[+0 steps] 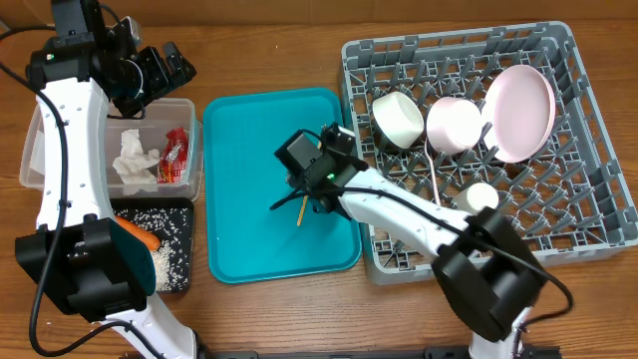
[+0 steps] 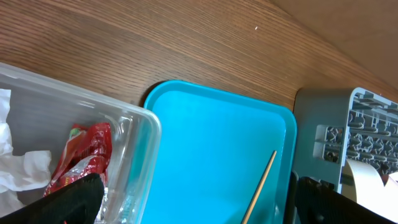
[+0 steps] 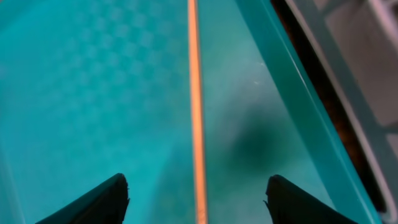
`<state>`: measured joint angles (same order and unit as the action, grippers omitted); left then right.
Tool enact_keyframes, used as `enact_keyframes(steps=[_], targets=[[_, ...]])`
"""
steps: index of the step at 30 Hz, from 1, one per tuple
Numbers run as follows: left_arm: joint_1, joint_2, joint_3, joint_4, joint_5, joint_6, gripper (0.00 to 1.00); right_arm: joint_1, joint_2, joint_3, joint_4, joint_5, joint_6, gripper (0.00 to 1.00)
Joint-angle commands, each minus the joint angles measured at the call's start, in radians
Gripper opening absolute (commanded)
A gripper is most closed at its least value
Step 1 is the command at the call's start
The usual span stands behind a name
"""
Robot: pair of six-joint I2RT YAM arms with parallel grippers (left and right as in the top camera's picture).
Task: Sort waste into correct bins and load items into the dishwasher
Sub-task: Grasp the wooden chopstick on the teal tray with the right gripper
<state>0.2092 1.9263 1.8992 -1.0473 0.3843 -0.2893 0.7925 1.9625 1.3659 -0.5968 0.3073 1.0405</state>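
Observation:
A thin wooden chopstick (image 3: 194, 93) lies on the teal tray (image 1: 239, 150). My right gripper (image 3: 198, 199) hangs low over it, open, one finger on each side and neither touching it. My left gripper (image 2: 199, 208) is open and empty, up beside the clear tub (image 1: 40, 150), which holds white napkins (image 1: 135, 160) and a red wrapper (image 1: 176, 152). The black tray (image 1: 182, 274) holds rice scraps and a carrot (image 1: 140, 236). In the grey dish rack (image 1: 588, 199) stand a pink plate (image 1: 520, 110), two white bowls (image 1: 399, 118) (image 1: 454, 122), a cup (image 1: 480, 196) and a fork (image 1: 431, 170).
The teal tray's raised rim (image 3: 298, 93) runs close on the right of my right gripper, with the rack's wall just beyond it. In the left wrist view the chopstick (image 2: 261, 186) shows near the tray's right edge, next to the rack (image 2: 348, 137).

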Motion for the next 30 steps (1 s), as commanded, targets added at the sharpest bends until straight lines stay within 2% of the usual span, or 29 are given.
enact_keyframes(steps=[1,3,4,9,16,23,30], targets=[[-0.010,-0.017,0.021,0.001,-0.003,-0.010,1.00,0.000,0.034,-0.003,0.018,0.025,0.011,0.67],[-0.010,-0.017,0.021,0.001,-0.003,-0.010,1.00,0.000,0.046,-0.003,0.032,0.026,0.011,0.64],[-0.010,-0.017,0.021,0.001,-0.003,-0.010,1.00,0.000,0.051,-0.003,0.037,0.026,0.011,0.59],[-0.010,-0.017,0.021,0.001,-0.003,-0.010,1.00,0.000,0.063,-0.003,0.059,0.050,0.008,0.54],[-0.010,-0.017,0.021,0.001,-0.003,-0.010,1.00,0.017,0.065,-0.003,0.074,0.100,-0.013,0.52],[-0.010,-0.017,0.021,0.001,-0.003,-0.010,1.00,0.071,0.113,-0.003,0.175,0.109,-0.179,0.49],[-0.010,-0.017,0.021,0.001,-0.003,-0.010,1.00,0.076,0.125,0.001,0.166,0.166,-0.174,0.47]])
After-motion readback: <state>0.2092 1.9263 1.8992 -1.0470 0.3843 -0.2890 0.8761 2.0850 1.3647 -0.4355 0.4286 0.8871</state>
